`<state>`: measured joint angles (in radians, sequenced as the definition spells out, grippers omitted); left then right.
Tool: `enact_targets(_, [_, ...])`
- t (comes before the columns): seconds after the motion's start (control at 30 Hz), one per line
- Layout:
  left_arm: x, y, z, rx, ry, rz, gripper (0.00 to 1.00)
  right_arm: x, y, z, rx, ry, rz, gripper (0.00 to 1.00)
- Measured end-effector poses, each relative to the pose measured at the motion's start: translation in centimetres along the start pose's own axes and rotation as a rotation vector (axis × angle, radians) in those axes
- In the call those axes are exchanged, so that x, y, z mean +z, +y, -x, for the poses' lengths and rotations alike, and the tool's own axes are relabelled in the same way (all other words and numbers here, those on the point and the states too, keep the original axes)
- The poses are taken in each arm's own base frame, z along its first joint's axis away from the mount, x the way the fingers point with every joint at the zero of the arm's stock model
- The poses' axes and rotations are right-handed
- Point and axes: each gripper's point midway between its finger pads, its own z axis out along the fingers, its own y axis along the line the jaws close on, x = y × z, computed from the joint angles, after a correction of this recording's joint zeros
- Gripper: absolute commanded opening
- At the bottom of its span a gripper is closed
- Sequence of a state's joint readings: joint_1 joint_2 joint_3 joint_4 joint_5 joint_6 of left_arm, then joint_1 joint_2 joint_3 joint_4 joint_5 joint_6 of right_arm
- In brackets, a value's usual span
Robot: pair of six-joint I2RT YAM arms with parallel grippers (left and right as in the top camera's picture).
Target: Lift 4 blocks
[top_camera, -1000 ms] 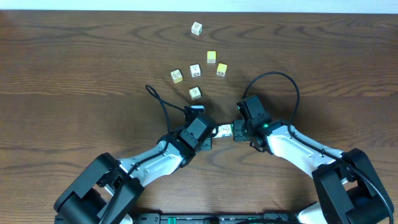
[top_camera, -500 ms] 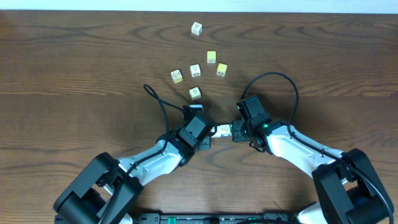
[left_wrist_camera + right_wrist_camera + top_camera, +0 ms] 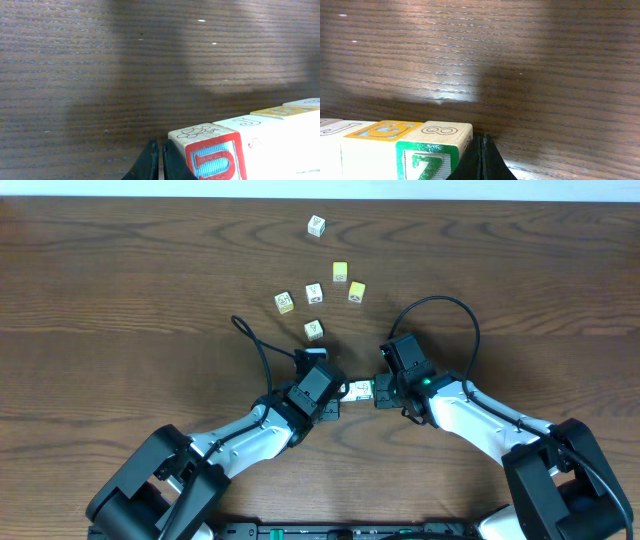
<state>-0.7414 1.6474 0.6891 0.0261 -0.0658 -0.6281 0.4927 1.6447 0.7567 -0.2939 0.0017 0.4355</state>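
Row of blocks [image 3: 360, 390]: four little cubes are lying end to end in one short line, just below the middle of the overhead frame, squeezed between the two arms.
Red-edged cube [image 3: 216, 156]: it's sitting at the left end of that line, lower right of the left wrist view, showing a red letter on blue inside a red border.
Green Z cube [image 3: 431, 159]: it's capping the right end, at the bottom of the right wrist view, with an orange-topped one and a white one lining up behind it.
Left gripper [image 3: 338, 396]: fingers are pressing tight together with nothing between them, tips right up against the red end.
Right gripper [image 3: 379, 391]: same deal, fingers squeezing flat together and leaning on the green end.
Lifted or not: honestly I'm not seeing it, the undersides are getting cut off in both wrist views.
Loose cubes [image 3: 314, 293]: six more are sitting scattered in the upper middle, apart from the row, the nearest one close to the left gripper.
Table [image 3: 120, 300]: dark wood grain, carrying all of it.
Cables [image 3: 440, 298]: black loops are arching off each arm.
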Motion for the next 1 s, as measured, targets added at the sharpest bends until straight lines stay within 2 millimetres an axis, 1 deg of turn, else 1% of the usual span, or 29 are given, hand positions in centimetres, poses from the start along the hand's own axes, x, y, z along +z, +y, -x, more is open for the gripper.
enact_targets(0.17, [-0.07, -0.33, 0.30, -0.001, -0.004, -0.009, 0.08, -0.02, -0.32, 0.05, -0.011, -0.003, -0.018, 0.01])
enact_targets(1.0, [-0.09, -0.59, 0.22, -0.001, 0.003, -0.022, 0.07, -0.06, -0.74, 0.13, -0.058, -0.007, -0.044, 0.01])
